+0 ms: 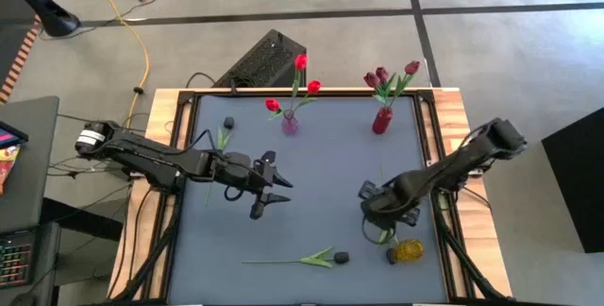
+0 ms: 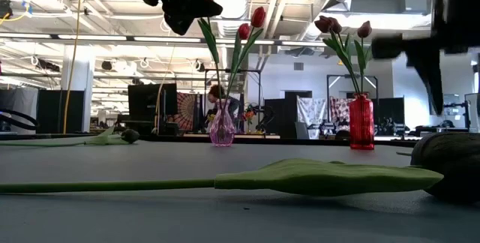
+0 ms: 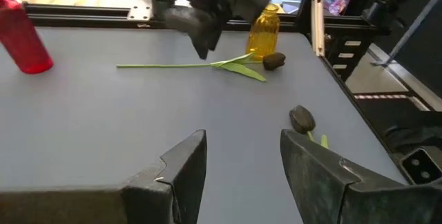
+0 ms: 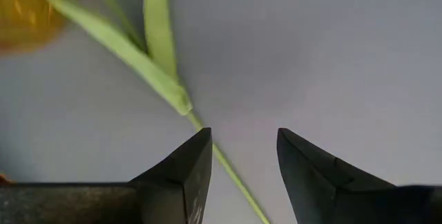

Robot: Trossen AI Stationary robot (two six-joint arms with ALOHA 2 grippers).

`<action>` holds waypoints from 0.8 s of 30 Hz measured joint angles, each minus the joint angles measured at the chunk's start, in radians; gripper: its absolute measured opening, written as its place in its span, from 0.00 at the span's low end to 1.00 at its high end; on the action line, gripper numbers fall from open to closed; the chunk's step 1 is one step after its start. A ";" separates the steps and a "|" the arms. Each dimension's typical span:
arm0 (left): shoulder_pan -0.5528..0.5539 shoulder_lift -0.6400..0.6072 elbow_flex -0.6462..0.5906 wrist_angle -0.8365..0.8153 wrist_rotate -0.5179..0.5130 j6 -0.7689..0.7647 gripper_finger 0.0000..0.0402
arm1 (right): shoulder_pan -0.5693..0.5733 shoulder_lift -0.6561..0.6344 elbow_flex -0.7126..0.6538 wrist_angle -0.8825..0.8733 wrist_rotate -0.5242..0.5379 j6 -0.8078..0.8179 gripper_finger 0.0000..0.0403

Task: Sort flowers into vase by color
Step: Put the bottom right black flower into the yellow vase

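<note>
Right gripper is right over a flower stem, fingers apart, stem running diagonally between them toward the yellow vase. Left gripper hangs mid-tabletop, fingers apart, farther off.

The table has a matt, smooth grey-blue top, like a soft mat, with dark metal rails along the edges and pale bare wood beyond them at its left and right edges. The three vases look like glossy clear glass or plastic: the purple vase and the red vase near the far edge, and the yellow vase near the right front corner. The flowers look artificial, with smooth, slightly waxy green leaves and dull dark heads, and the gripper fingers are matt black plastic.
</note>
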 joint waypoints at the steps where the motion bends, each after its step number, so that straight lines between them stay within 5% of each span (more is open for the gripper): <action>1: 0.000 0.000 0.000 0.000 -0.009 0.000 0.43 | 0.000 0.027 0.000 -0.007 0.000 -0.022 0.46; 17: 0.000 0.000 0.000 0.002 -0.123 -0.005 0.43 | 0.092 0.277 -0.019 -0.013 0.042 -0.232 0.38; 24: 0.000 0.000 0.000 0.029 -0.121 -0.014 0.43 | 0.160 0.280 -0.058 0.084 0.133 -0.223 0.20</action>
